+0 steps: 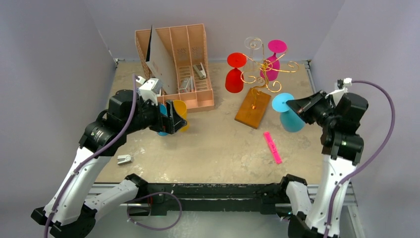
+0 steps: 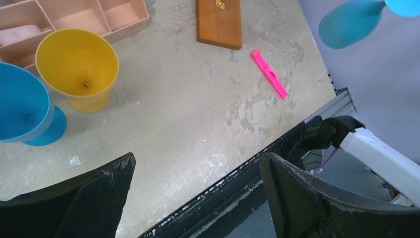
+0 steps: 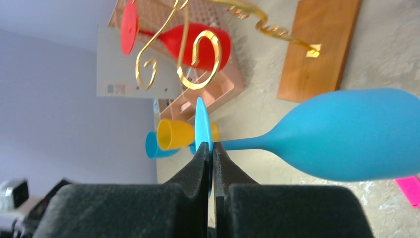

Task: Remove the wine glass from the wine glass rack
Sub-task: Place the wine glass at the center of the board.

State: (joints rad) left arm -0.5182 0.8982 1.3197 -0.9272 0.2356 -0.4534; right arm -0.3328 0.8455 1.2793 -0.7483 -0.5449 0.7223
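- Right gripper (image 3: 212, 153): black matte pads pinched tight, edge-on, onto the thin flat foot disc of the blue wine glass (image 3: 346, 134).
- Blue wine glass: opaque, smooth sky-blue, plastic-looking, with a slender stem flaring into a rounded tulip bowl. Off the wine glass rack (image 1: 265, 69), just right of the rack's wooden base, bowl lower than foot in the top view. Contact between bowl and table (image 1: 208, 148) impossible to judge.
- Wine glass rack: thin gold wire bent into scrolls and curls, rising from a flat rectangular orange-brown wooden slab. Placed at the back right of the table.
- On the wire arms, foot up and bowl down: a red glass (image 1: 234, 79), a magenta glass (image 1: 272, 62) and a clear glass (image 1: 252, 44), the clear one faint against the wall.
- Left gripper (image 2: 197, 161): jaws spread wide with nothing between them. Black fingers (image 2: 99, 198) faced with a fine mesh-like texture, above bare table.
- Near that gripper: a yellow cup (image 2: 77, 67) with a funnel-shaped bowl and short foot, and a blue cup (image 2: 22, 106) of the same form close beside it.
- File organiser (image 1: 190, 64): pink-tan, slotted, with perforated dividers. White card (image 3: 124, 74) leaning in it, its small printed label too fine to read.
- Pink strip (image 1: 272, 147): flat, narrow, bright, lying on the table near the wooden base.
- Table surface: beige, mottled, scuffed with pale patches.
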